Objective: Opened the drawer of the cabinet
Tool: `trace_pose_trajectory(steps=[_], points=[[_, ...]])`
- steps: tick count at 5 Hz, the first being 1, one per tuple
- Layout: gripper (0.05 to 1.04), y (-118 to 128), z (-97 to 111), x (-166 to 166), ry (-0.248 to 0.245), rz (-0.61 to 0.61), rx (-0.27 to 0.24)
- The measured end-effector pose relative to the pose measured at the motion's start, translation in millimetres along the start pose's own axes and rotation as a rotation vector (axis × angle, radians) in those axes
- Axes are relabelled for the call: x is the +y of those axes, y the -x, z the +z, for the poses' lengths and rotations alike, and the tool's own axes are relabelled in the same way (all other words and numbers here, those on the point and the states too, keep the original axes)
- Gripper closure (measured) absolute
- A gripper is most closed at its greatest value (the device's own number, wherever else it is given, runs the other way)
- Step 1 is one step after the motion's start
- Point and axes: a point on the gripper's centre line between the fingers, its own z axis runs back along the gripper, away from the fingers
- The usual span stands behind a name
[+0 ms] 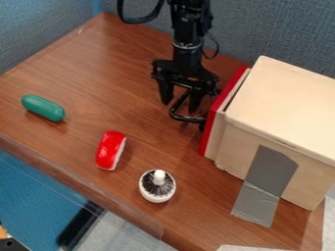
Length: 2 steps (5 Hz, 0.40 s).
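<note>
Drawer (207, 133) of the cabinet (281, 103), worktop's (98, 83) right side.
Gripper (180, 106) fingers apart at its black handle (185, 118).

Single cam: I look down at a slant from above the table (85, 73), facing the grey partition (262, 29), fairly close; right border crops the cabinet (281, 103).

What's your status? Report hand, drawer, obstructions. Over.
Hand open at the black handle. Drawer barely out, if at all. Red object, green object, white object lie clear of it.
</note>
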Motion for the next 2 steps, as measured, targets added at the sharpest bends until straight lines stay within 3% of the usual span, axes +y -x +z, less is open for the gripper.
trace_pose_trajectory(steps=[1, 2], points=[[0.713, 0.5, -0.1, 11.0, -0.016, 0.005, 0.004], [0.910, 0.3, 1.6, 34.6, -0.038, 0.026, 0.007]])
